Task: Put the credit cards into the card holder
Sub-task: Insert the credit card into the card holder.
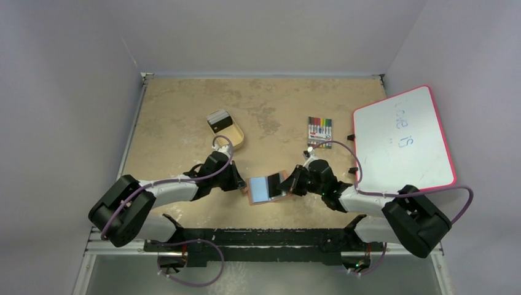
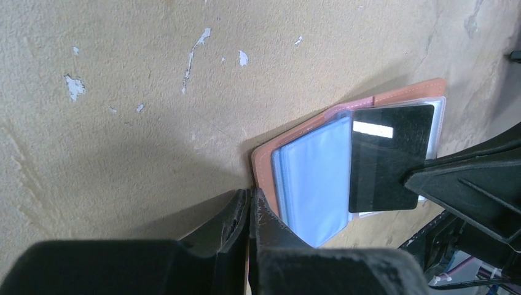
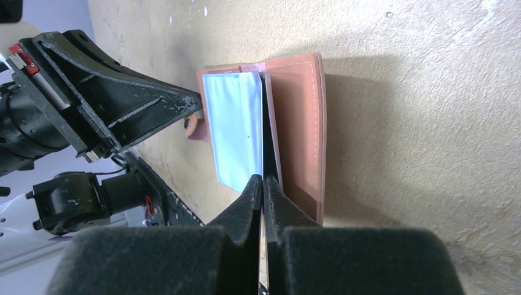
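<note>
The brown card holder (image 1: 263, 189) lies open at the near middle of the table, its blue-grey pockets facing up. My left gripper (image 1: 240, 183) is shut on its left edge; in the left wrist view the jaws (image 2: 250, 195) meet at the brown rim (image 2: 264, 161). My right gripper (image 1: 289, 183) is shut on a black credit card (image 1: 274, 182) held over the holder's right half. The card (image 2: 386, 158) overlaps the pockets. In the right wrist view the gripper (image 3: 263, 179) pinches the card edge-on (image 3: 265, 123) against the holder (image 3: 301, 123). More credit cards (image 1: 219, 121) lie in the tan tray.
The tan oval tray (image 1: 236, 140) stands behind the left gripper. A pack of coloured markers (image 1: 319, 130) lies at the back right. A pink-framed whiteboard (image 1: 402, 140) covers the right side. The table's near edge is just below the holder.
</note>
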`<action>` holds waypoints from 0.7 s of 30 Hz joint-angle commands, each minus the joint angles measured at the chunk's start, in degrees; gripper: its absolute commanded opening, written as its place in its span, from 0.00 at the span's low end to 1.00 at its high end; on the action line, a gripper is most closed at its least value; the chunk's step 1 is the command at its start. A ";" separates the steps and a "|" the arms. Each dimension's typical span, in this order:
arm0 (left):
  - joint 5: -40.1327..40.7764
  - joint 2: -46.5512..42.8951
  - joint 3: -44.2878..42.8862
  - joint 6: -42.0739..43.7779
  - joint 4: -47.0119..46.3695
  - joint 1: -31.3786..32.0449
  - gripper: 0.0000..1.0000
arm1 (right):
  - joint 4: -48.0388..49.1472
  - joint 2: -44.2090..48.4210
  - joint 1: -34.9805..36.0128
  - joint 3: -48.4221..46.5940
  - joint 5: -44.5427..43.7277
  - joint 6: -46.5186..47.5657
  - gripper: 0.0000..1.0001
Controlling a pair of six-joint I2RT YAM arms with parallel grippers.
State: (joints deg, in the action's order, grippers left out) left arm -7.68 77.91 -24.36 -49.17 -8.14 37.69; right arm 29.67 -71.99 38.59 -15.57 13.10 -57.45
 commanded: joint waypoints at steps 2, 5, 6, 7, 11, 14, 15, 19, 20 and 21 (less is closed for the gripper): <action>2.50 -0.43 2.06 -1.28 -0.49 0.45 0.00 | 3.90 2.23 -0.27 0.94 1.24 -0.53 0.00; 2.54 -0.31 2.35 -1.71 -1.08 0.49 0.00 | 4.35 2.66 -0.26 1.05 1.38 -0.32 0.00; 2.58 -0.30 2.38 -1.71 -1.10 0.43 0.00 | 4.89 2.47 -0.31 1.25 1.54 -0.34 0.00; 2.71 -0.33 2.43 -1.79 -1.13 0.52 0.00 | 5.49 2.22 -0.35 1.51 1.81 -0.53 0.00; 3.00 -0.37 2.47 -2.19 -1.35 0.54 0.00 | 8.58 0.33 -0.35 2.54 2.91 -1.16 0.00; 3.02 -0.39 2.51 -2.45 -1.68 0.54 0.00 | 8.28 -0.46 -0.44 2.18 2.55 -0.80 0.00; 3.07 -0.39 2.60 -2.50 -1.62 0.53 0.00 | 8.36 -0.75 -0.44 2.20 2.42 -0.75 0.00; 3.29 -0.27 2.92 -2.60 -1.88 0.63 0.00 | 9.48 -2.18 -0.44 2.57 2.46 -0.58 0.00; 3.34 -0.25 2.94 -2.60 -1.95 0.59 0.00 | 9.79 -2.53 -0.43 2.64 2.60 -0.58 0.00; 3.30 -0.16 2.92 -2.60 -2.00 0.61 0.00 | 9.90 -2.72 -0.40 2.53 2.63 -0.60 0.00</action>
State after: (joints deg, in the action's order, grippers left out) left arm -6.72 77.65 -22.63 -51.92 -11.25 37.98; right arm 36.01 -73.67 38.48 -13.45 14.72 -58.06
